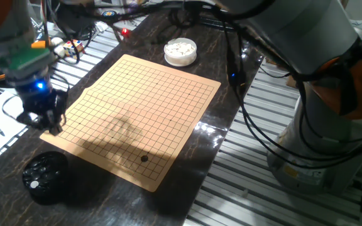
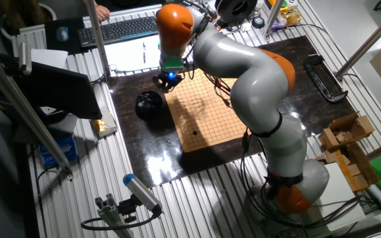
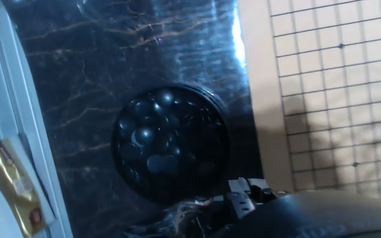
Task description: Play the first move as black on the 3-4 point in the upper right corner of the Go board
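Black and blue-lit, your claw [image 1: 50, 120] hangs over the left edge of the board [image 1: 137, 107], near the corner by the bowl of black stones [image 1: 44, 177]; whether its fingers are apart, together or clamped on a stone, you cannot tell from any view. One black stone [image 1: 144, 159] already sits on the board near its near corner, a few lines in from both edges, which looks like the intended point, though the exact line count is too fine to confirm. If that is your move, lift straight up so you do not nudge it. Dark marbled surface [image 1: 212, 163] lies open around the board; the white-stone bowl [image 1: 180, 51] stands close by at the far edge, and cables [image 1: 250, 119] hang on the right.
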Controlling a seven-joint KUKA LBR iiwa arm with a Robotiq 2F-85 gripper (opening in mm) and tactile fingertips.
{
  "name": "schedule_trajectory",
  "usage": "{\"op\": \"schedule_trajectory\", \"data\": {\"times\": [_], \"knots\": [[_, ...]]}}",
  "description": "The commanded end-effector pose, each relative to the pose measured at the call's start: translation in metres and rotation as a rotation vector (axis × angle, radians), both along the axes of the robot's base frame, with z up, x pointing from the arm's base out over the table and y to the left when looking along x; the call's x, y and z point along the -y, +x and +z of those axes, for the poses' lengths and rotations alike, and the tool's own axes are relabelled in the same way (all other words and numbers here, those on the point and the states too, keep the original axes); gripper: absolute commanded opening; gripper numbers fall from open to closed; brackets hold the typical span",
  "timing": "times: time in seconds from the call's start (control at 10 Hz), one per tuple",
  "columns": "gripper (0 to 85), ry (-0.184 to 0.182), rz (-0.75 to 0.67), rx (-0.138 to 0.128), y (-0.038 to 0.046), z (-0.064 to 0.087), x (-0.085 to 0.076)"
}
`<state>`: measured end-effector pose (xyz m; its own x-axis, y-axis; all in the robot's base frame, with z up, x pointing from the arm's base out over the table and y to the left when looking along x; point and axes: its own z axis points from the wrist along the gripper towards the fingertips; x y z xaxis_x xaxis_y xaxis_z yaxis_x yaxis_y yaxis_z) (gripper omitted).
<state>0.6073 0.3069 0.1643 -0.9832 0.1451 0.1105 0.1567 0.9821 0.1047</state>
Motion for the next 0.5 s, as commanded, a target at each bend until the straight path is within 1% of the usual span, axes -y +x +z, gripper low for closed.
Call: {"op": "schedule_trajectory", "data": {"times": [0.0, 0.1, 0.3, 0.4], "knots": [[0.7, 0.001, -0.004, 0.010, 0.0018, -0.0079, -0.0033], [0.7, 0.000, -0.007, 0.022, 0.0026, -0.0109, -0.0047], [0.7, -0.012, 0.020, 0.021, 0.0026, -0.0109, -0.0047], [0.7, -0.015, 0.050, -0.016, 0.0026, -0.0109, -0.0047]]}}
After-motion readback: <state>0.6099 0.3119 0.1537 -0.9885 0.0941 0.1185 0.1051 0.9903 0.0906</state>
